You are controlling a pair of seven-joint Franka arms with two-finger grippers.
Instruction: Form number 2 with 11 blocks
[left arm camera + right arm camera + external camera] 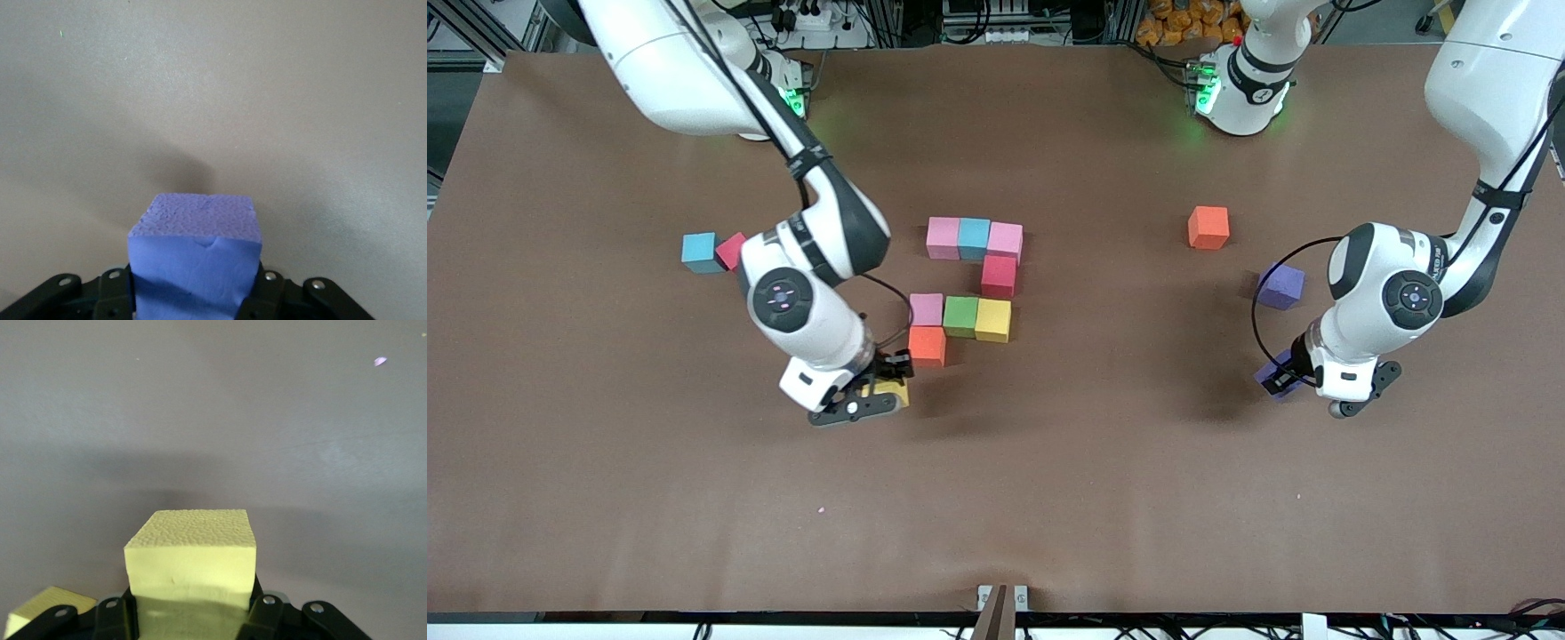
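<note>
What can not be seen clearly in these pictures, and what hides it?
- Front view: the yellow block held by the right end effector is mostly covered by the wrist; it is held clear of the table.
- Front view: the held purple block is partly hidden by the left end effector.
- Front view: the crimson block beside the light blue block is partly covered by the right arm.
- Right wrist view: a second yellow block is cut off by the edge.

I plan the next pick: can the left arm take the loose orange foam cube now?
Probably not yet. The left gripper is shut on a purple foam cube, so it has no free fingers. The orange foam cube itself stands alone on the brown table.
</note>
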